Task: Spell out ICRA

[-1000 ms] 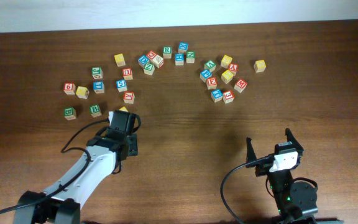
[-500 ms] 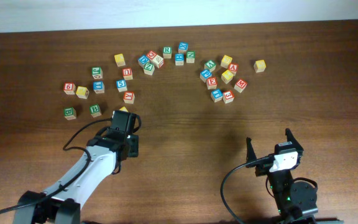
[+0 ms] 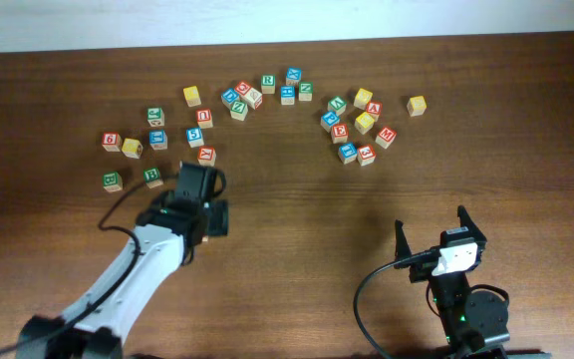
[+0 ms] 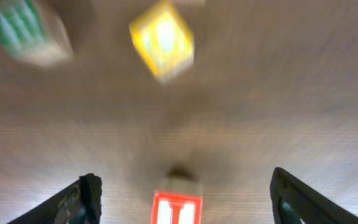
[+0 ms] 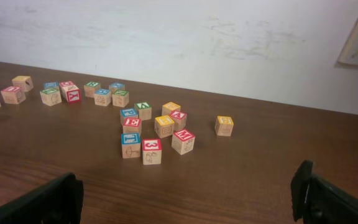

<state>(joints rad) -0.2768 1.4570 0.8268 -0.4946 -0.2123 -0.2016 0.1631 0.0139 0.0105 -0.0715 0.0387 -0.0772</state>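
Overhead, the letter blocks point(image 3: 195, 137) lie scattered across the upper part of the wooden table point(image 3: 297, 214), in a left cluster, a middle cluster and a right cluster; a lone yellow block point(image 3: 417, 105) stands at the far right of the spread; most letters are too small to read from above, though a green block point(image 3: 268, 83) at the top of the middle cluster seems to carry an R.

The left gripper point(image 4: 184, 175) sits at the lower edge of the left cluster, at the end of the left arm point(image 3: 143, 259), which reaches up from the lower left of the frame; the left wrist view is blurred, yet it shows the jaws standing wide apart with nothing between them in their grasp; a red block point(image 4: 177, 209) with a white letter lies at the bottom centre between the two fingers point(image 4: 87, 194), clear of both; a yellow-faced block point(image 4: 162, 38) shows at the top centre and a green-faced block point(image 4: 20, 28) in the upper left corner.

The right gripper point(image 3: 431, 225) rests in the lower right of the overhead frame, well apart from every block; its jaws are spread wide and empty; in the right wrist view the right cluster sits mid-frame, with a red 3 block point(image 5: 151, 149) just beside a red M block point(image 5: 183, 140), and a white wall point(image 5: 166, 37) behind.
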